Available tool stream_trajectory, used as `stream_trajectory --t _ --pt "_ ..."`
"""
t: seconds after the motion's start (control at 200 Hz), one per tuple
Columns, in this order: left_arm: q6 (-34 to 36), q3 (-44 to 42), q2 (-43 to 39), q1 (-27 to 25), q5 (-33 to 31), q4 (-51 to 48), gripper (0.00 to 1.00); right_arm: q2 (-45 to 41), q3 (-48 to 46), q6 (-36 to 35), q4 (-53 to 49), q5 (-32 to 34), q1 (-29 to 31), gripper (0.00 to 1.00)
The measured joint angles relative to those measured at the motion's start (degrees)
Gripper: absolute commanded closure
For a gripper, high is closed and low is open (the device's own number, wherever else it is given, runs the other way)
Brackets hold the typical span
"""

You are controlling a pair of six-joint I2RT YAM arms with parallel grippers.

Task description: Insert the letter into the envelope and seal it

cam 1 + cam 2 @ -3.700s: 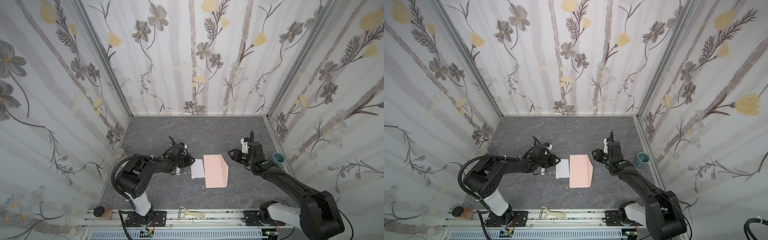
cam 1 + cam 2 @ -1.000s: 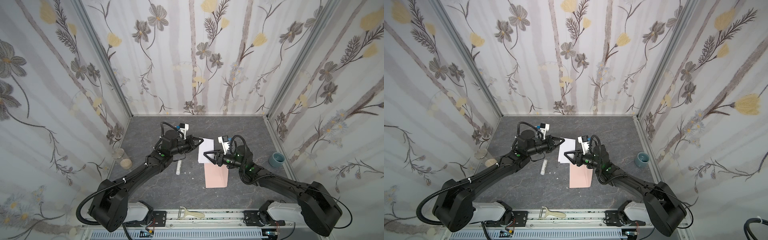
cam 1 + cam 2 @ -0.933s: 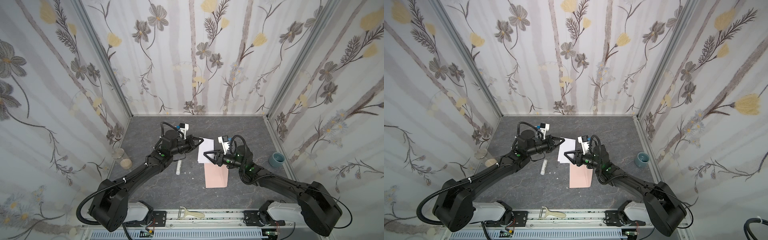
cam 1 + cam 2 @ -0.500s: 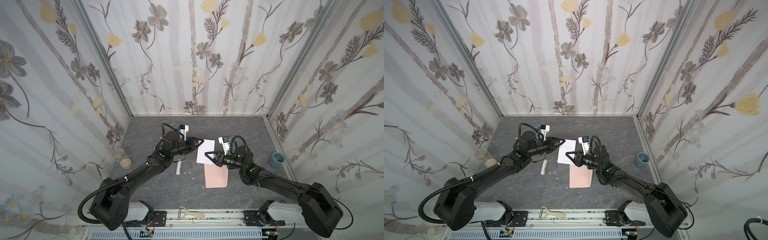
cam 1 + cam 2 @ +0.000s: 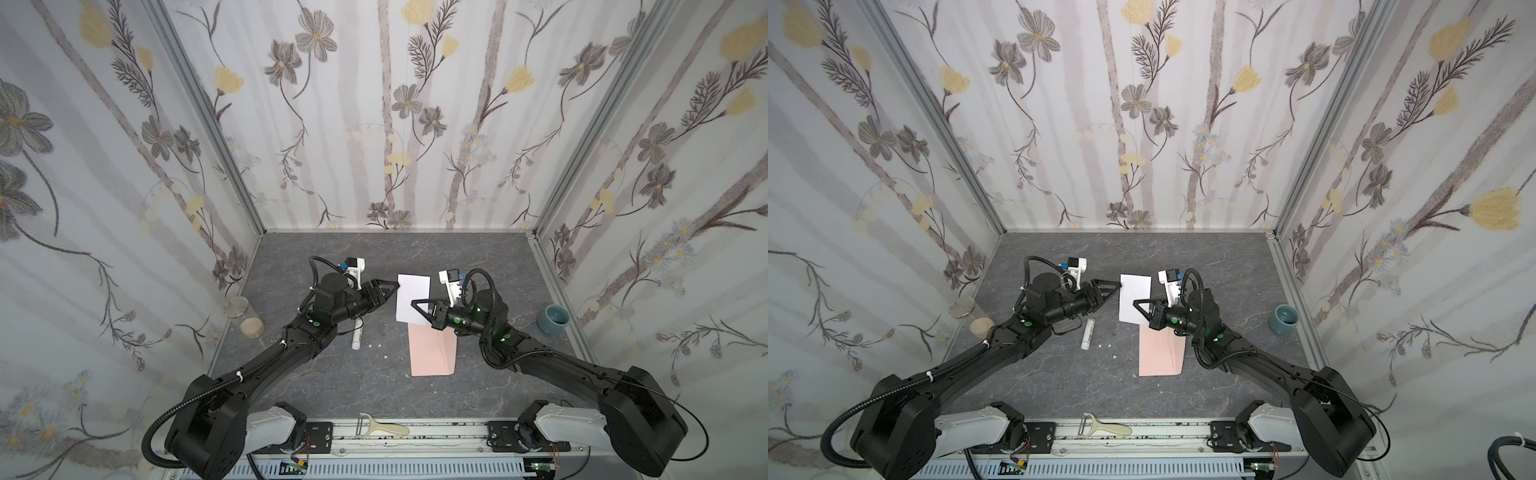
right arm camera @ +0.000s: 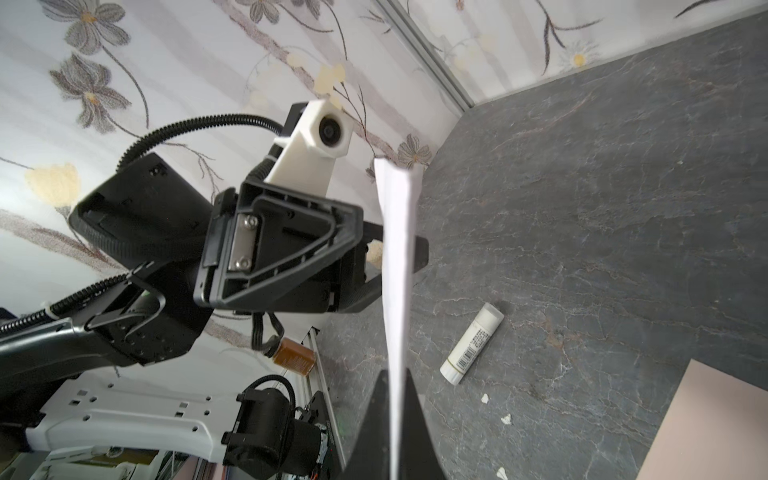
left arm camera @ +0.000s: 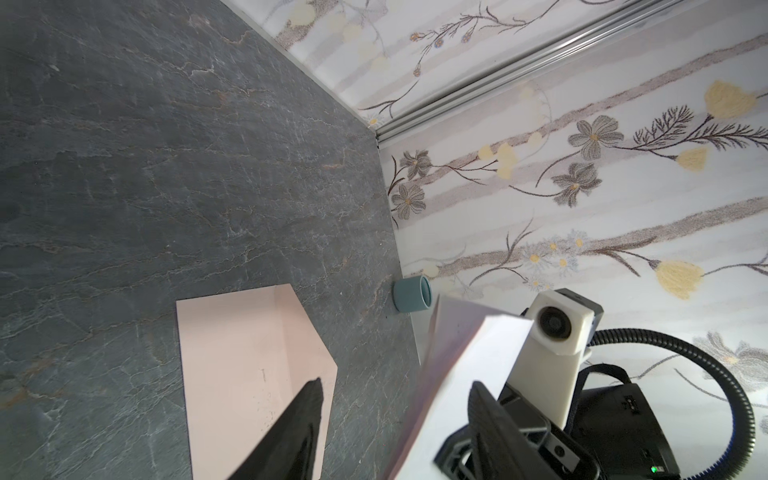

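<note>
The grey desk [image 5: 332, 374] is being crowded by both arms. The envelope [image 5: 432, 353] is lying flat near its middle, long axis running from the front rail toward the back wall.

The letter [image 5: 413, 286] is being held in the air over the envelope's far end. Its long axis is roughly in line with the envelope's, and its lower edge is overlapping that end in both top views.

The letter is being pinched by the right hand [image 5: 415, 304], reaching in from the envelope's right with jaws closed on the sheet. The left hand [image 5: 392, 291], on the envelope's left, is being held with jaws apart, straddling the opposite edge (no clamp there).

The right hand is therefore judged to be the carrier, with the envelope lying below it and nearer the rail.

Nothing is being shown inside the envelope, and the letter is wholly outside it. A blue cup [image 5: 552, 318], well to the envelope's right, is showing nothing inside. A glue stick [image 5: 356, 334] is lying to the envelope's left.
</note>
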Motion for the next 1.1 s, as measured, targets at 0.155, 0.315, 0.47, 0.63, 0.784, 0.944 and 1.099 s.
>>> stream_trajectory --t 0.155,0.315,0.47,0.63,0.784,0.944,1.099 --pt "-1.6 -3.1 -3.0 -1.8 -3.9 0.1 0.44 -0.1 3.9 1.5 -2.0 5.4 -0.1 1.0" --pt "-3.6 -6.2 -4.8 -5.9 -8.4 2.7 0.45 -0.1 5.7 3.5 -2.7 10.1 -0.1 1.0" --pt "-5.3 -7.8 -4.9 -8.8 -12.6 6.5 0.46 0.8 6.9 6.4 -2.4 12.9 -0.1 1.0" --pt "-6.4 -7.8 -2.6 -10.8 -15.2 11.2 0.46 1.4 6.7 9.5 -1.1 13.5 0.1 1.0" --pt "-6.4 -7.0 0.0 -11.9 -17.2 15.3 0.47 1.5 6.5 11.0 0.4 13.5 0.7 1.0" --pt "-6.4 -5.0 2.6 -12.3 -18.1 18.9 0.48 1.5 6.8 11.6 0.5 13.3 0.7 1.0" --pt "-6.4 -3.2 4.8 -12.4 -18.2 22.0 0.53 1.5 6.9 12.0 0.5 13.3 0.8 1.0"
